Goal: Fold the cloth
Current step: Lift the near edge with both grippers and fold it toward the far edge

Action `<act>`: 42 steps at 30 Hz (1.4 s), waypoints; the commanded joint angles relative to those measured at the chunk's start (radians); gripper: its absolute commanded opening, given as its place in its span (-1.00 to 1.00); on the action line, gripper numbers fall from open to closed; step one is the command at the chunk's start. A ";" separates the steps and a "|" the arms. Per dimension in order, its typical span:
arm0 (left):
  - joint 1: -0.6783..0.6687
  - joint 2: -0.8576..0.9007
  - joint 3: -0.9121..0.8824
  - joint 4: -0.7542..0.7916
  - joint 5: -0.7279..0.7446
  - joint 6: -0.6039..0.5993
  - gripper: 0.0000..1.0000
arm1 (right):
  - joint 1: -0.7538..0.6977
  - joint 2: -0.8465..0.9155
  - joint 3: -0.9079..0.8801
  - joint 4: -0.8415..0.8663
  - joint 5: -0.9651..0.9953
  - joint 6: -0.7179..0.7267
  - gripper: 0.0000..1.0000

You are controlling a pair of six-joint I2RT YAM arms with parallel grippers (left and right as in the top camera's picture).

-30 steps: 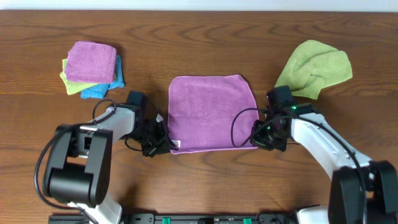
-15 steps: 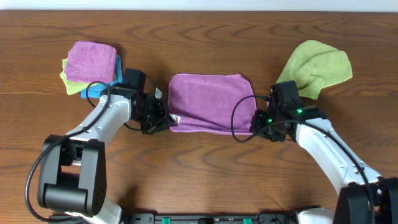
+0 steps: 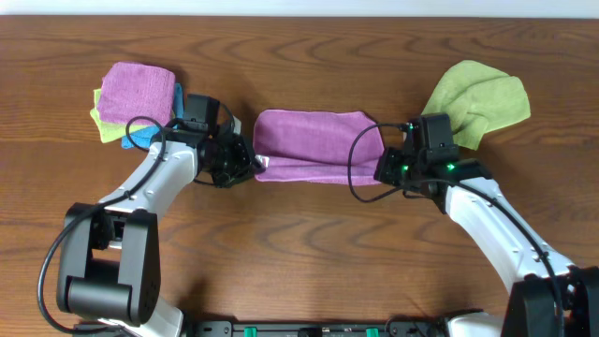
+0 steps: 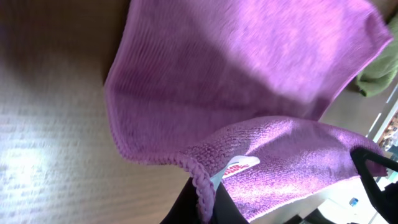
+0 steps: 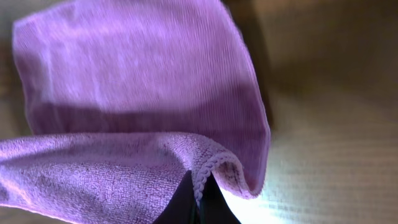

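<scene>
One violet cloth [image 3: 314,145], one lime cloth [image 3: 473,101] — three stacked cloths [image 3: 138,98].

Overhead, I see the brown wooden tabletop [image 3: 309,262] evenly and softly lit, in sharp focus, with faint shadows under the white robot arms [image 3: 491,217]. Both wrist views are blurred. The violet-purple terry cloth [image 4: 249,68] is crisp only at its near hem. Pale glare washes the wood at lower left in the left view and lower right in the right view.
</scene>
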 commanded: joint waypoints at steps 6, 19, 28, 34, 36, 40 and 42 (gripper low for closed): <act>0.006 -0.009 0.016 0.092 -0.070 -0.058 -0.87 | -0.010 0.043 0.019 0.101 0.036 0.011 -0.97; 0.006 0.040 0.016 0.248 -0.158 -0.127 -0.86 | -0.012 0.192 0.120 0.202 0.042 0.010 -0.98; 0.006 0.187 0.128 0.307 -0.159 -0.140 -0.86 | -0.018 0.266 0.166 0.270 0.079 0.010 -0.98; 0.006 0.284 0.248 0.306 -0.154 -0.137 -0.87 | -0.018 0.324 0.166 0.309 0.083 0.010 -0.97; 0.006 0.304 0.274 0.306 -0.154 -0.137 -0.86 | -0.018 0.341 0.166 0.334 0.087 0.010 -0.98; 0.006 0.322 0.291 0.310 -0.161 -0.136 -0.86 | -0.018 0.361 0.167 0.378 0.107 0.010 -0.97; 0.006 0.325 0.291 0.311 -0.177 -0.136 -0.85 | -0.019 0.366 0.167 0.399 0.117 0.010 -0.98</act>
